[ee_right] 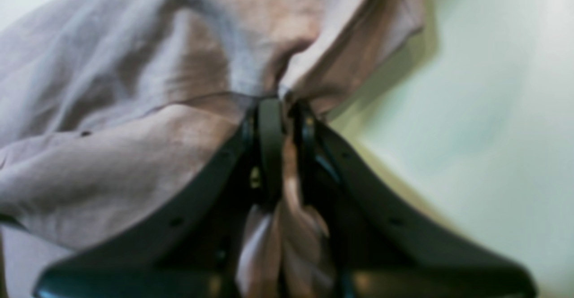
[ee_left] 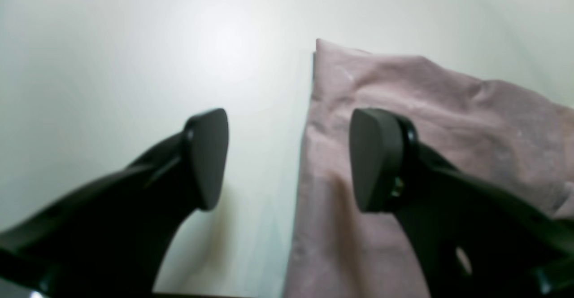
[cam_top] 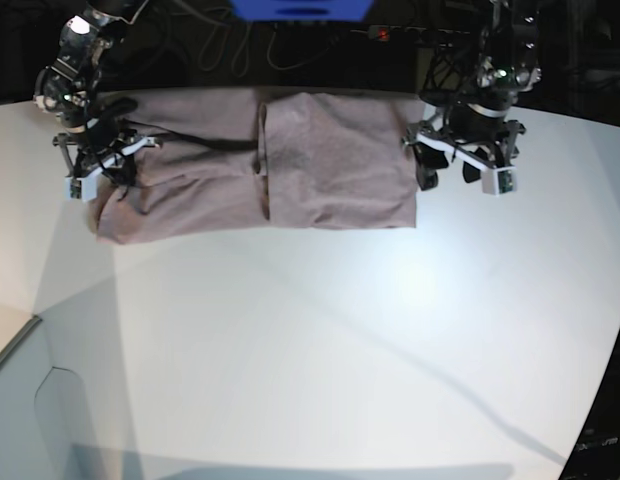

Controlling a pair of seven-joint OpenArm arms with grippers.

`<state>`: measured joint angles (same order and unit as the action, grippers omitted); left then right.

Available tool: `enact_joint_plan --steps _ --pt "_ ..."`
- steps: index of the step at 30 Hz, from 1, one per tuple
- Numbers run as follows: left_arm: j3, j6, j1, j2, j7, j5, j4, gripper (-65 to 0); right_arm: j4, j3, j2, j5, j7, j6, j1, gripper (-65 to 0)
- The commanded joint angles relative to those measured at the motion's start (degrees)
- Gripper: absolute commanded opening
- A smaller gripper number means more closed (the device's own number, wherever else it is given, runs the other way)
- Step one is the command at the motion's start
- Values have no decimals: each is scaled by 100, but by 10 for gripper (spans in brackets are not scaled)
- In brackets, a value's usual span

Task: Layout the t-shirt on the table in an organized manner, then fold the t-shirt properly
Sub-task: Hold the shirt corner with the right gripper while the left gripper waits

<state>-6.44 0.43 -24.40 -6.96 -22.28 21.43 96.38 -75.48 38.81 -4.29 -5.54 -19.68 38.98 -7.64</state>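
Across table's far edge, t-shirt (cam_top: 290, 165) lengthwise.

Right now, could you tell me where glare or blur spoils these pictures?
Left wrist view: glare on the table, t-shirt soft. Right wrist view: blurred throughout, cloth pinched in the right gripper. Base view: sharp, dark background, edges bowed.

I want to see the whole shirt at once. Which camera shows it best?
The base view. It shows the whole shirt spread across the far side of the table. The right wrist view shows only bunched cloth pinched in the right tool. The left wrist view shows one edge of it under the open left tool.
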Motion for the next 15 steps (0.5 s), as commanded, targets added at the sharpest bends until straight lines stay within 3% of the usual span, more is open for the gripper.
enact_joint_plan --steps 1,15 --pt "-11 -29 18 -29 123 15 98 -236 -8 -17 -14 -162 -304 102 -23 -650" --pt "-11 -29 97 -29 123 15 107 -237 -834 -17 -155 -162 -322 102 -49 -650"
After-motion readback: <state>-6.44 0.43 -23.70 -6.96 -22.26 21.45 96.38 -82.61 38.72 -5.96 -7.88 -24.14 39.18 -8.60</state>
